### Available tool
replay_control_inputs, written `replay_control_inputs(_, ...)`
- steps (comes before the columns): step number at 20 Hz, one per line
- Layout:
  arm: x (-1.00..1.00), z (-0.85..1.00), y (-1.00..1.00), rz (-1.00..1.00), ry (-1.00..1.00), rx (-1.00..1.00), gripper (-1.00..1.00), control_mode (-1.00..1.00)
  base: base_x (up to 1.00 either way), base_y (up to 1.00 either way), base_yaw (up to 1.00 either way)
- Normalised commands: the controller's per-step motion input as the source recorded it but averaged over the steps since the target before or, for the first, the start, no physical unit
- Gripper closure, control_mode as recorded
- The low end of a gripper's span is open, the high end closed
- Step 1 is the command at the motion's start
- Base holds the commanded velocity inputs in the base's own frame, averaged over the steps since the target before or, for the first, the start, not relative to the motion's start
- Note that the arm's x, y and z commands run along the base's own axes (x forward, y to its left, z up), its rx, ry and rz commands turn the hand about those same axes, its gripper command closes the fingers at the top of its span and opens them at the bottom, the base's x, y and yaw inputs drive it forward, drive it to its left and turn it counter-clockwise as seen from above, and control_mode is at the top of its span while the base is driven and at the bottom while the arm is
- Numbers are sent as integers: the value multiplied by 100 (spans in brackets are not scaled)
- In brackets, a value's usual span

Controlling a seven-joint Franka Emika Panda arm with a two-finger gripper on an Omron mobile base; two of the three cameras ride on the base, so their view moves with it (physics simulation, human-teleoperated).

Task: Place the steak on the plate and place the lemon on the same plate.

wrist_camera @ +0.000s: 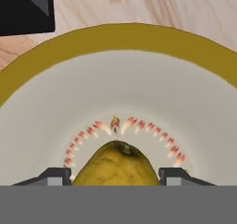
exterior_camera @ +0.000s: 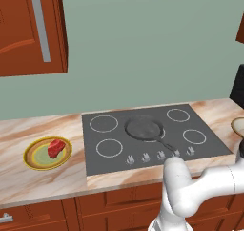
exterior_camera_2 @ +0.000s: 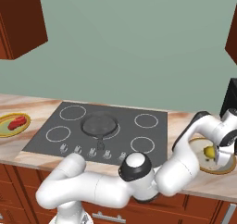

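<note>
With steak [exterior_camera: 55, 148] already on plate [exterior_camera: 32, 161], tool [wrist_camera: 115, 176] closes round lemon [wrist_camera: 115, 165] in tan dish [wrist_camera: 55, 102]; next: lift, carry over.

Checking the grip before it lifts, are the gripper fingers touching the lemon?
Touching. In the hand view, both fingertips sit flush against the lemon's sides, no gap visible.

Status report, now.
Gripper fingers closed on the small yellow lemon in the pale tan dish. Red steak on yellow-rimmed plate. Path clear.

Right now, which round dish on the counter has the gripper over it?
The pale tan dish right of the cooktop, holding the yellow lemon; the yellow-rimmed green plate holding red steak sits far left.
</note>
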Motion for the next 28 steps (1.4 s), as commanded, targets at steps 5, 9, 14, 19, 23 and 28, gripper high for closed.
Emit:
replay_control_inputs(5,-15,49,9,0,0,0,100,-100,0,0,0)
replay_control_inputs(9,-19,51,24,0,0,0,100,-100,0,0,0)
replay_control_inputs(14,-17,52,34,0,0,0,100,-100,0,0,0)
replay_control_inputs(19,-15,47,46,0,0,0,100,-100,0,0,0)
replay_control_inputs(23,-12,36,55,0,0,0,100,-100,0,0,0)
replay_control_inputs(28,-6,28,69,0,0,-1,100,-100,0,0,0)
